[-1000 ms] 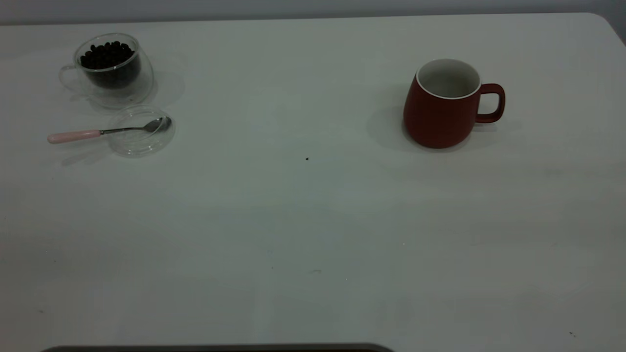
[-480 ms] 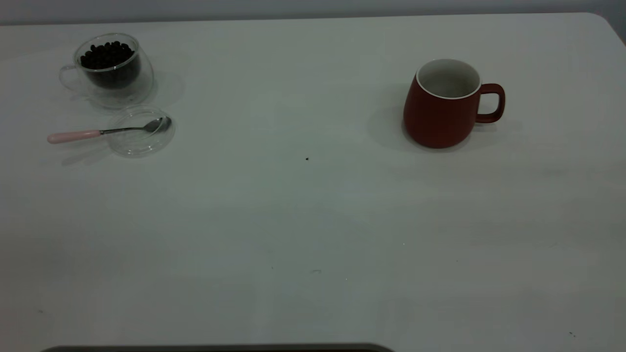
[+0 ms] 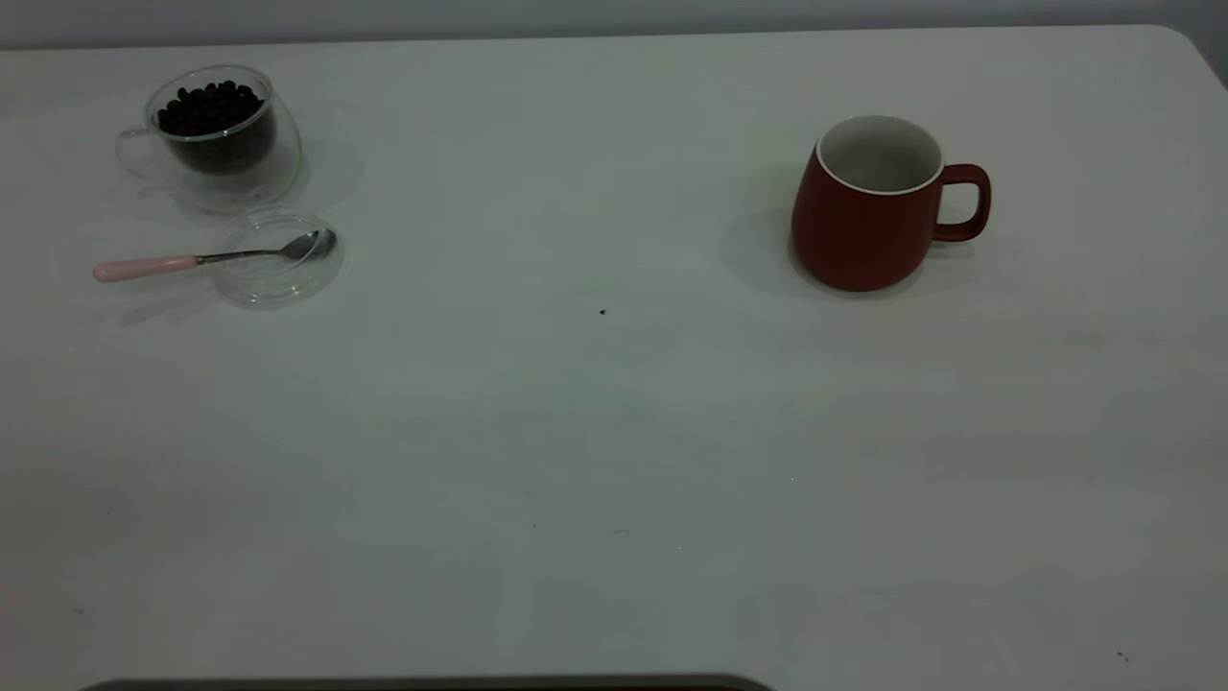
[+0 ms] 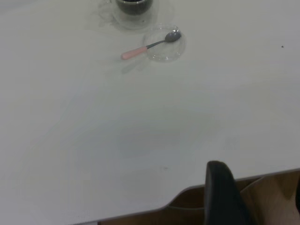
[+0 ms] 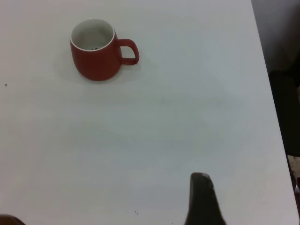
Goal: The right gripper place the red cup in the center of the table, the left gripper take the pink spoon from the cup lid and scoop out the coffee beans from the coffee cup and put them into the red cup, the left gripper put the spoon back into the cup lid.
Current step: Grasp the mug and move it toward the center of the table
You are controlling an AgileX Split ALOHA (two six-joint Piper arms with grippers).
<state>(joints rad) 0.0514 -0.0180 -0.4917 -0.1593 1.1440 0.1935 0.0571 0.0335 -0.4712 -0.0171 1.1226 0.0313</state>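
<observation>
The red cup [image 3: 868,206] stands upright at the table's [image 3: 614,432] right rear, handle pointing right; it is also in the right wrist view [image 5: 96,54]. At the left rear stands the coffee cup [image 3: 216,134] holding coffee beans [image 3: 209,107]. Just in front of it lies the cup lid [image 3: 278,257], with the pink spoon [image 3: 192,259] resting bowl-in-lid and its handle pointing left. A black part of my left gripper [image 4: 222,197] shows at the table's near edge, far from the spoon [image 4: 150,46]. Far from the cup, my right gripper [image 5: 201,201] hovers over bare table. Neither gripper appears in the exterior view.
A tiny dark speck [image 3: 602,311] lies near the table's middle. The table's right edge [image 5: 269,93] has dark furniture beyond it. Brown flooring [image 4: 276,197] shows past the near edge. A dark strip [image 3: 422,683] lines the bottom of the exterior view.
</observation>
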